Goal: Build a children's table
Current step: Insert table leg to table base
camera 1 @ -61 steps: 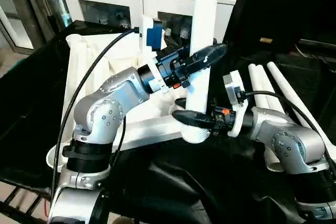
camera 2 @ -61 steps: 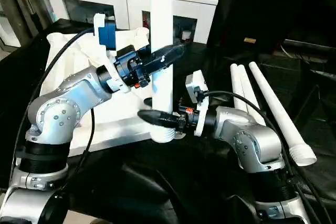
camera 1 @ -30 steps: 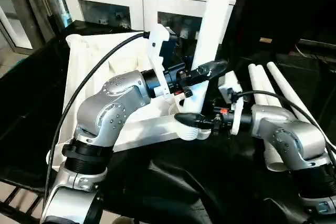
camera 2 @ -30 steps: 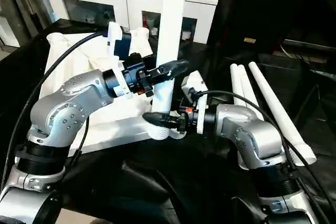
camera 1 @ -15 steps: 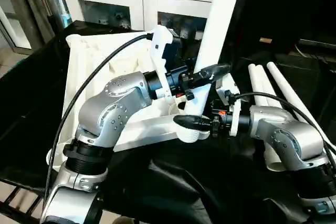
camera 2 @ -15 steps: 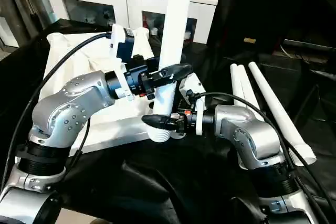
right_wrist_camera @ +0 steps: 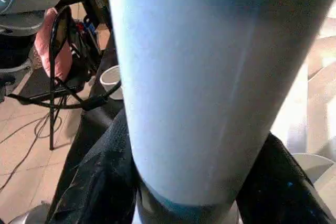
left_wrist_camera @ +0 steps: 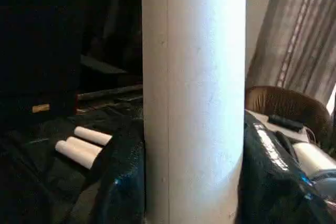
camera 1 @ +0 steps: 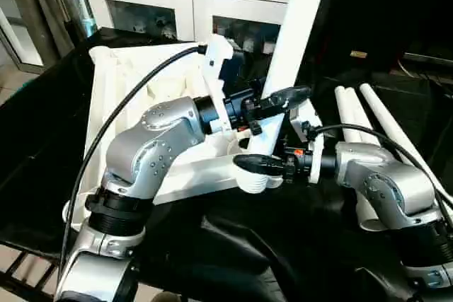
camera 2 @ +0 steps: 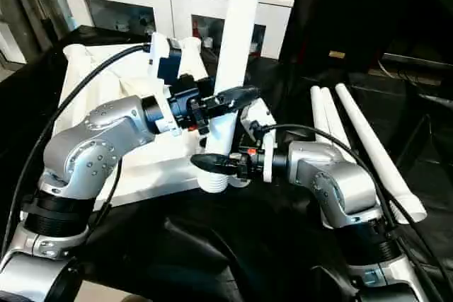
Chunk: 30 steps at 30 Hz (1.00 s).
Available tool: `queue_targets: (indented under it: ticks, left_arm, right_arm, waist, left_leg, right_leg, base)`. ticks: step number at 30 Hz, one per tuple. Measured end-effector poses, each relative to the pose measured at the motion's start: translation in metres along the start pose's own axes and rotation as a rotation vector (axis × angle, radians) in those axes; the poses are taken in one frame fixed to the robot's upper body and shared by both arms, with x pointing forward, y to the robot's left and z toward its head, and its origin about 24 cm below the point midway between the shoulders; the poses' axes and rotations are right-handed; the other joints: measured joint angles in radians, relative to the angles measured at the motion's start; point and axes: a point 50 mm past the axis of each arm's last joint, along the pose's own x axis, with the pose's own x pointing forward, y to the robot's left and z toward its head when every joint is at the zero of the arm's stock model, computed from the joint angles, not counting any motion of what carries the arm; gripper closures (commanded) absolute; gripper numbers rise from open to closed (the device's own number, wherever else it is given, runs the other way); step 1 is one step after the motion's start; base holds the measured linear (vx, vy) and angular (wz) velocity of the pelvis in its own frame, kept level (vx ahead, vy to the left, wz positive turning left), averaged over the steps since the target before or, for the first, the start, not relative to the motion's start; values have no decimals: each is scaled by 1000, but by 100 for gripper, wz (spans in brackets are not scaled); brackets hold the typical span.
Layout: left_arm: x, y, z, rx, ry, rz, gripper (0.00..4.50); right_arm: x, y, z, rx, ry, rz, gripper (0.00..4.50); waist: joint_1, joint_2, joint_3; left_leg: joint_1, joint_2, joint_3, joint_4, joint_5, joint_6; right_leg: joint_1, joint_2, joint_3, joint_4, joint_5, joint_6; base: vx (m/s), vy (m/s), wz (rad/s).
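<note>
Head views: the left end effector (camera 1: 272, 98) pinches the white leg (camera 1: 294, 47) partway up. The right end effector (camera 1: 258, 165) pinches its ribbed bottom end at the tabletop (camera 1: 134, 97)'s near corner. The leg now leans more toward 1 o'clock than before. Three spare legs (camera 2: 368, 146) lie at 3 o'clock.

Wrist views: the leg sits between each end effector's black fingers (left_wrist_camera: 118, 182).

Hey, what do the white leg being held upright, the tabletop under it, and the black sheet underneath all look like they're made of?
Leg: looks like smooth matte white plastic tubing, with a ridged threaded-looking end. Tabletop: seemingly molded white plastic, judging by its raised ribs and round corner socket. Black sheet: probably thin plastic film, since it wrinkles and shows shiny highlights.
</note>
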Motion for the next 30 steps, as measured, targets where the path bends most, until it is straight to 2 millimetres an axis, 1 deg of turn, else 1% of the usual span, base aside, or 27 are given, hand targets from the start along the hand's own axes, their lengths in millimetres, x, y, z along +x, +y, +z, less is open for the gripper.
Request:
queue_targets:
  ticks: [3,4,6,7,10,15,17,19,22,24,25,28,30]
  left_arm:
    - [0,3,2,9,-35,39,184]
    - [0,4,4,23,-58,47,170]
    - [0,6,10,42,-120,75,158]
    - [-1,7,14,65,-160,106,158]
    - [-3,11,18,118,-194,173,158]
    - [-7,23,11,127,-179,261,158]
    - [-11,35,3,156,-88,306,158]
    - [-22,48,-9,222,42,366,158]
    - [-34,57,-31,308,221,367,158]
    - [-39,52,-45,305,294,296,158]
    - [-42,48,-57,281,334,246,158]
    - [-48,37,-80,240,438,116,158]
    - [-49,32,-88,222,483,42,158]
  right_arm:
    - [1,-1,2,0,-27,-21,260]
    - [1,-2,3,-4,-34,-35,260]
    - [3,-5,3,1,-55,-71,260]
    - [5,-8,2,3,-76,-114,260]
    - [6,-16,-1,12,-101,-216,260]
    - [6,-23,0,2,-143,-324,260]
    - [5,-27,0,-21,-146,-391,260]
    - [0,-33,-2,-41,-141,-471,260]
    - [-12,-41,-5,-31,-150,-573,260]
    - [-19,-44,-7,-29,-150,-613,260]
    - [-23,-45,-8,-29,-149,-628,260]
    - [-30,-44,-13,-28,-134,-642,260]
    - [-33,-41,-18,-25,-122,-637,260]
  waist:
    - [0,0,0]
    - [0,0,0]
    - [-1,-1,0]
    - [-2,-1,0]
    - [-2,-1,0]
    - [-2,0,0]
    - [-3,1,-1]
    - [-5,2,-1]
    - [-6,4,0]
    - [-4,7,-1]
    - [-4,9,-2]
    - [-4,10,-1]
    - [-4,11,-1]
  left_leg:
    - [0,0,0,0,0,0]
    - [0,0,0,0,0,0]
    - [0,0,0,0,0,0]
    - [0,0,0,0,0,0]
    - [0,0,0,0,0,0]
    - [0,0,0,0,0,0]
    - [0,0,0,0,0,0]
    - [0,0,0,0,0,0]
    - [0,0,0,0,0,0]
    - [0,0,0,0,0,0]
    - [-1,0,0,0,0,0]
    - [-1,0,1,0,0,0]
    - [0,0,1,-1,0,0]
  right_leg:
    - [0,0,0,0,0,0]
    - [0,0,0,0,0,0]
    - [0,0,0,0,0,0]
    - [0,0,0,0,0,0]
    - [0,0,0,0,0,0]
    - [0,0,0,0,0,0]
    - [0,0,0,0,0,0]
    - [0,0,0,0,0,1]
    - [0,0,0,-1,1,1]
    - [0,0,0,-2,1,2]
    - [0,0,1,-3,0,2]
    - [-1,0,1,-2,0,2]
    - [-1,0,1,-2,0,2]
  base:
    - [0,0,0]
    - [0,0,0]
    - [0,0,0]
    - [0,0,0]
    - [0,0,0]
    - [0,0,0]
    - [0,0,0]
    - [0,0,0]
    - [0,0,0]
    - [0,0,0]
    - [0,0,0]
    - [0,0,0]
    - [0,0,0]
